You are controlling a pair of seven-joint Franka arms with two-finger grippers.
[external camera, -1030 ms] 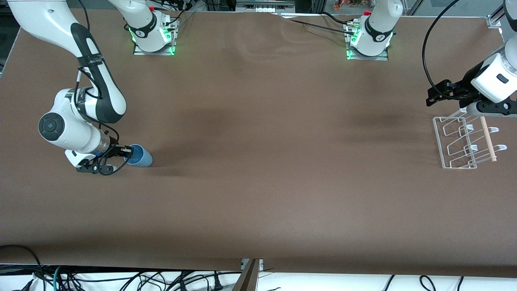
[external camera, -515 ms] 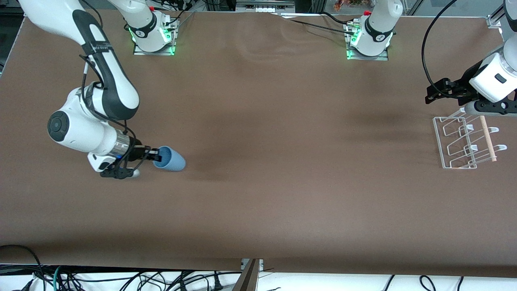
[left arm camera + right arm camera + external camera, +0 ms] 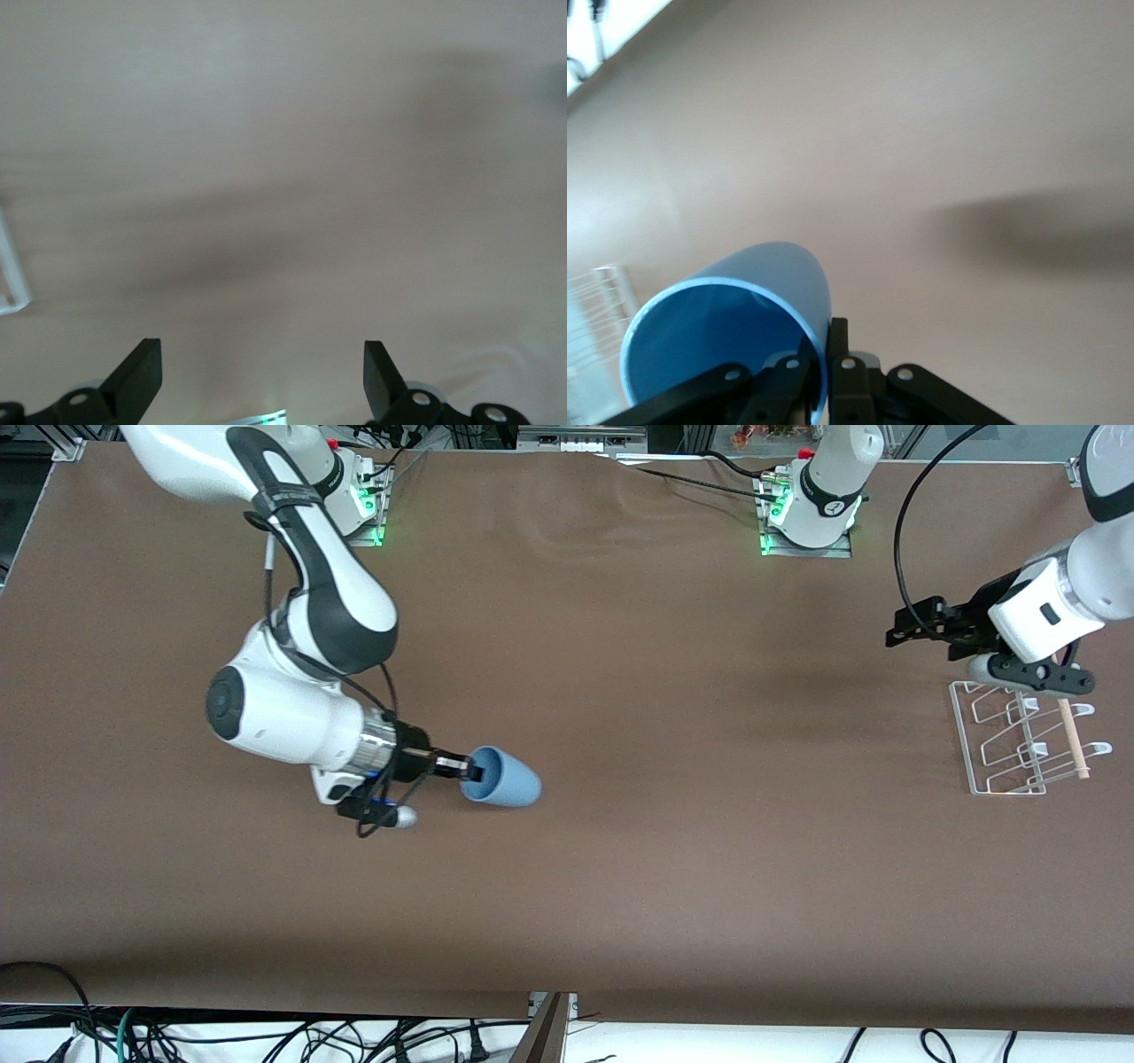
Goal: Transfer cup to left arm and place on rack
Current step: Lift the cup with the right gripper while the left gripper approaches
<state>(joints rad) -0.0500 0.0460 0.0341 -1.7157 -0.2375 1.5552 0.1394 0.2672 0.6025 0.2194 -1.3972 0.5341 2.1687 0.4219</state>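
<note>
Cup [image 3: 505, 778], pinched by its rim in the right gripper [image 3: 462, 768] jaws, has travelled over the counter [image 3: 620, 886] toward mid-span, while the left gripper [image 3: 908, 622], jaws wide, has shifted off the rack [image 3: 1019, 737], so handover is approaching.

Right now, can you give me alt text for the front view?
The right pincer, shut on the rim of the light-blue cup, holds it sideways over the brown table. The left pincer hangs open beside the white wire rack.
</note>
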